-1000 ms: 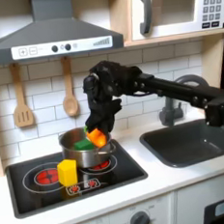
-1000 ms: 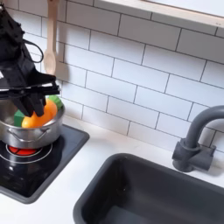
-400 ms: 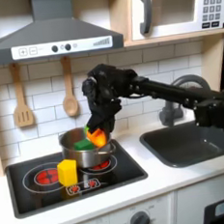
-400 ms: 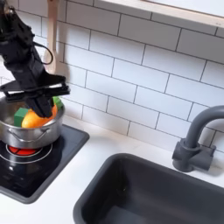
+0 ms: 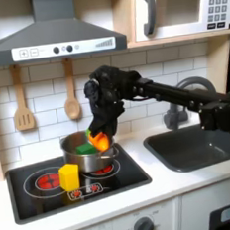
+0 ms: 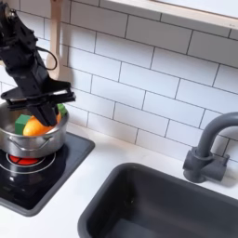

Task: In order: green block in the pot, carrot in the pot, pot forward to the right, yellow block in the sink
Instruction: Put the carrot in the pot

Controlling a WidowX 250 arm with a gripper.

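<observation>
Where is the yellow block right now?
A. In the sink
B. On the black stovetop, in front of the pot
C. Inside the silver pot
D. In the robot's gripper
B: in the first exterior view the yellow block stands on the stovetop in front of the pot.

Green block (image 5: 83, 148), carrot (image 6: 34, 126) inside silver pot (image 5: 74, 160); yellow block (image 5: 69, 176) on stovetop (image 5: 45, 194).

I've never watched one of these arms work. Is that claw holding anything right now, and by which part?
It cannot be told for sure. The gripper sits over the carrot in the pot, seemingly around its upper end, but the fingers hide the contact.
</observation>
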